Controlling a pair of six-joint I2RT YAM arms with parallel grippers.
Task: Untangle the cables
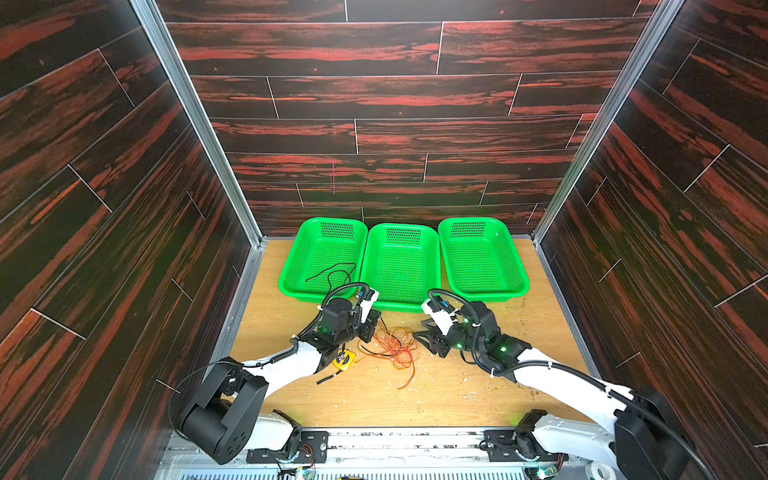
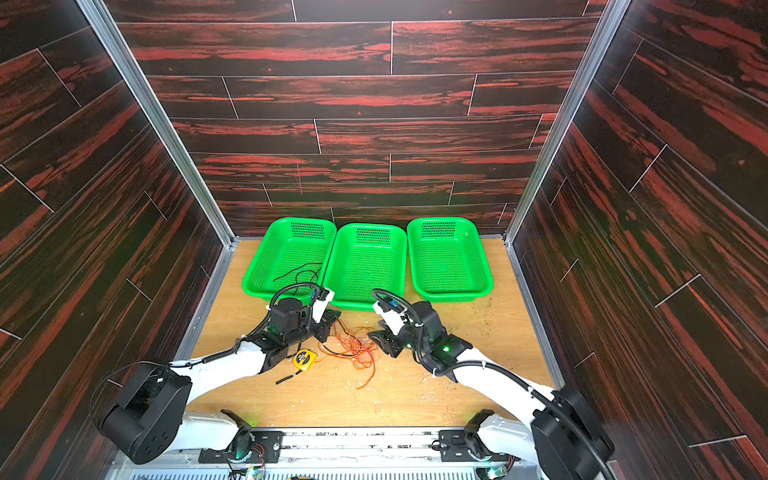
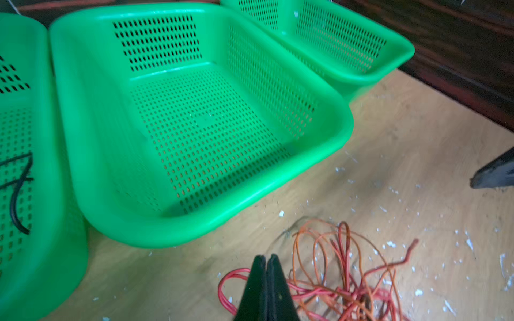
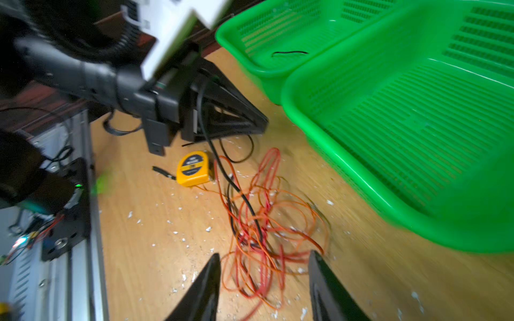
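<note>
Green left basket at the back, black cable lying inside. Orange cable and red cable tangled on the wooden table, left gripper pinched tight beside them, maybe on a strand. Right gripper half open, holding nothing.

Bright, even light; right wrist view motion-blurred.
</note>
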